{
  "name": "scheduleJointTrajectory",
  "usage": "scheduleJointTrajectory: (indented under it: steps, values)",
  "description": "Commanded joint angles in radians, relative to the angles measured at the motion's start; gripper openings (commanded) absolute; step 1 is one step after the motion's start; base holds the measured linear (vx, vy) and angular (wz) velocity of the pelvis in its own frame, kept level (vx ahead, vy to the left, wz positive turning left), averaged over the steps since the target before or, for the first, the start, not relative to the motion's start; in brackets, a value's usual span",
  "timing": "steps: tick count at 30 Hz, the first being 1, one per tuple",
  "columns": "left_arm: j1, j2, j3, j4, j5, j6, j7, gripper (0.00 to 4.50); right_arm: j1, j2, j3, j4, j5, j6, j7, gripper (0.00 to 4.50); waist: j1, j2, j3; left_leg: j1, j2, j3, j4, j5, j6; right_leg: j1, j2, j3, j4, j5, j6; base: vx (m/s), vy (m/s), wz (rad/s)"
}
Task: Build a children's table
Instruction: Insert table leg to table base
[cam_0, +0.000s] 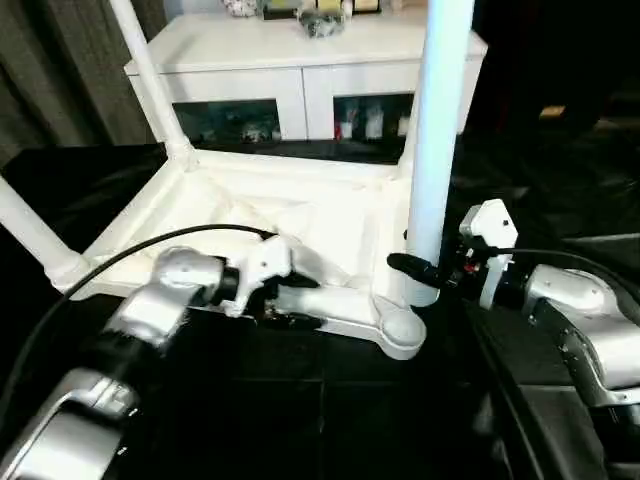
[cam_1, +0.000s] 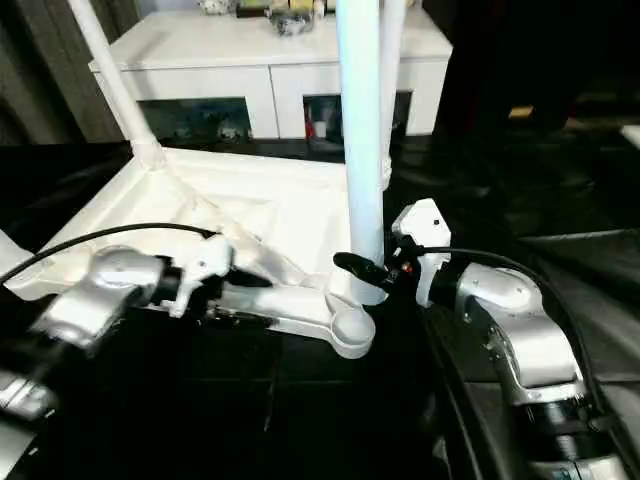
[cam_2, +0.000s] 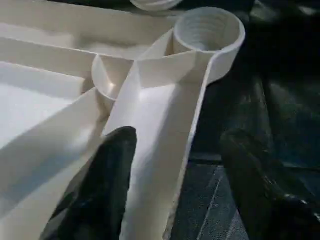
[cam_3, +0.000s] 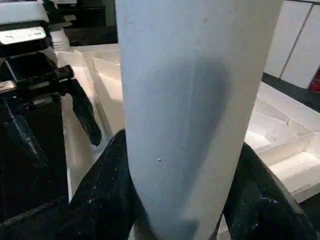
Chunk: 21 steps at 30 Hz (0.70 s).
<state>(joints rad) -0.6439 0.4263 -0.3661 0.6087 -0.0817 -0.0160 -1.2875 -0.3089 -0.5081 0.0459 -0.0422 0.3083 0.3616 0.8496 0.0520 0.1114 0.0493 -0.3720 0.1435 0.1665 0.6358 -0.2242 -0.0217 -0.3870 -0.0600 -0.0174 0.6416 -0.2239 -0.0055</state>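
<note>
Right gripper (cam_0: 412, 268), centre-right, clamps the upright white tapered tube leg (cam_0: 438, 150); left gripper (cam_2: 175, 175), fingers apart, straddles the white ribbed plastic tabletop (cam_0: 330, 225) rim.

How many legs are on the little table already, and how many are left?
Three legs look fitted in the upturned tabletop: two on the left, one behind. The right gripper holds the fourth leg beside the empty near socket. Left gripper straddles the rim.
</note>
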Motion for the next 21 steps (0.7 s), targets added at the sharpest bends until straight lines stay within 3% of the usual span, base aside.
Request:
scheduleJointTrajectory:
  steps: [1, 2, 3, 4, 5, 7, 8, 9, 11, 12, 13, 15, 17, 18, 19, 21]
  values:
    - [-0.021, -0.008, -0.026, 0.026, 0.017, -0.013, -0.033, 2.71, 0.011, -0.018, -0.028, -0.053, 0.010, 0.011, -0.006, 1.84, 0.002, 0.002, -0.074, 0.010, 0.073, -0.033, -0.068, -0.068, 0.088, 0.055, -0.085, 0.034, -0.062, 0.138, -0.304, 0.000, 0.000, 0.00]
    - [-0.021, -0.009, -0.027, 0.026, 0.018, -0.014, -0.032, 2.71, 0.012, -0.018, -0.029, -0.055, 0.010, 0.012, -0.006, 1.84, 0.003, -0.002, -0.072, 0.009, 0.075, -0.032, -0.072, -0.085, 0.081, 0.057, -0.086, 0.035, -0.066, 0.108, -0.305, 0.000, 0.000, 0.00]
    - [-0.024, -0.015, -0.036, 0.036, 0.024, -0.022, -0.034, 2.60, 0.018, -0.024, -0.034, -0.063, 0.011, 0.015, -0.007, 1.84, 0.003, 0.008, -0.070, 0.009, 0.076, -0.032, -0.072, -0.099, 0.077, 0.056, -0.087, 0.035, -0.067, 0.079, -0.302, 0.000, 0.000, 0.00]
    - [-0.027, -0.020, -0.044, 0.049, 0.033, -0.034, -0.034, 2.60, 0.024, -0.028, -0.037, -0.070, 0.013, 0.018, -0.009, 1.84, 0.002, 0.004, -0.069, 0.009, 0.075, -0.032, -0.073, -0.105, 0.076, 0.056, -0.085, 0.035, -0.071, 0.061, -0.298, 0.000, 0.000, 0.00]
    - [-0.028, -0.022, -0.048, 0.054, 0.039, -0.039, -0.030, 2.34, 0.026, -0.030, -0.038, -0.073, 0.013, 0.019, -0.009, 1.84, 0.000, 0.010, -0.066, 0.013, 0.076, -0.031, -0.076, -0.129, 0.068, 0.054, -0.084, 0.036, -0.077, 0.023, -0.292, 0.000, 0.000, 0.00]
    - [-0.031, -0.031, -0.056, 0.077, 0.055, -0.055, -0.023, 2.27, 0.034, -0.035, -0.042, -0.083, 0.015, 0.022, -0.012, 1.84, 0.000, 0.008, -0.068, 0.010, 0.075, -0.032, -0.076, -0.124, 0.063, 0.058, -0.086, 0.037, -0.077, -0.002, -0.287, 0.000, 0.000, 0.00]
    - [-0.034, -0.037, -0.059, 0.094, 0.066, -0.066, -0.019, 2.24, 0.039, -0.037, -0.045, -0.090, 0.015, 0.026, -0.014, 1.84, -0.003, 0.023, -0.065, 0.009, 0.074, -0.032, -0.075, -0.126, 0.061, 0.055, -0.085, 0.036, -0.079, -0.022, -0.280, 0.000, 0.000, 0.00]
    - [-0.038, -0.042, -0.061, 0.111, 0.077, -0.080, -0.009, 2.20, 0.043, -0.037, -0.046, -0.095, 0.014, 0.028, -0.016, 1.84, -0.005, 0.017, -0.065, 0.008, 0.072, -0.031, -0.076, -0.128, 0.061, 0.057, -0.083, 0.036, -0.082, -0.033, -0.275, 0.000, 0.000, 0.00]
    - [-0.056, -0.060, -0.060, 0.166, 0.103, -0.116, 0.016, 1.95, 0.056, -0.043, -0.045, -0.113, 0.015, 0.034, -0.023, 1.84, -0.010, 0.032, -0.067, 0.008, 0.071, -0.034, -0.073, -0.122, 0.057, 0.060, -0.085, 0.037, -0.081, -0.040, -0.267, 0.000, 0.000, 0.00]
    - [-0.063, -0.063, -0.062, 0.179, 0.108, -0.124, 0.021, 1.87, 0.061, -0.045, -0.046, -0.119, 0.015, 0.036, -0.024, 1.84, -0.015, 0.027, -0.066, 0.005, 0.071, -0.034, -0.074, -0.117, 0.062, 0.060, -0.083, 0.036, -0.083, -0.035, -0.262, 0.000, 0.000, 0.00]
    - [-0.070, -0.066, -0.065, 0.195, 0.115, -0.134, 0.028, 1.85, 0.066, -0.047, -0.048, -0.128, 0.016, 0.040, -0.026, 1.84, -0.016, 0.046, -0.067, 0.006, 0.071, -0.036, -0.072, -0.116, 0.060, 0.060, -0.085, 0.036, -0.080, -0.032, -0.261, 0.000, 0.000, 0.00]
    - [-0.077, -0.070, -0.067, 0.209, 0.119, -0.145, 0.032, 1.76, 0.072, -0.049, -0.052, -0.137, 0.016, 0.044, -0.028, 1.84, -0.023, 0.037, -0.069, 0.005, 0.070, -0.036, -0.073, -0.112, 0.067, 0.062, -0.083, 0.035, -0.083, -0.011, -0.259, 0.000, 0.000, 0.00]
    - [-0.084, -0.074, -0.069, 0.223, 0.119, -0.155, 0.031, 1.50, 0.080, -0.053, -0.058, -0.149, 0.017, 0.049, -0.030, 1.84, -0.027, 0.050, -0.069, 0.002, 0.069, -0.037, -0.071, -0.104, 0.074, 0.063, -0.084, 0.033, -0.082, 0.006, -0.260, 0.000, 0.000, 0.00]
    - [-0.089, -0.078, -0.067, 0.232, 0.121, -0.160, 0.029, 1.44, 0.084, -0.055, -0.062, -0.156, 0.018, 0.052, -0.031, 1.84, -0.029, 0.044, -0.070, 0.001, 0.068, -0.036, -0.070, -0.089, 0.087, 0.065, -0.083, 0.032, -0.081, 0.005, -0.257, 0.000, 0.000, 0.00]
    - [-0.096, -0.082, -0.068, 0.244, 0.124, -0.166, 0.027, 1.39, 0.092, -0.058, -0.067, -0.165, 0.019, 0.055, -0.033, 1.84, -0.029, 0.060, -0.069, 0.001, 0.068, -0.037, -0.069, -0.088, 0.091, 0.062, -0.084, 0.031, -0.081, -0.004, -0.256, 0.000, 0.000, 0.00]
    - [-0.118, -0.093, -0.070, 0.294, 0.143, -0.195, 0.018, 1.17, 0.114, -0.068, -0.075, -0.187, 0.022, 0.060, -0.040, 1.84, -0.033, 0.059, -0.067, 0.003, 0.067, -0.034, -0.070, -0.110, 0.092, 0.060, -0.081, 0.032, -0.090, -0.049, -0.246, 0.000, 0.000, 0.00]
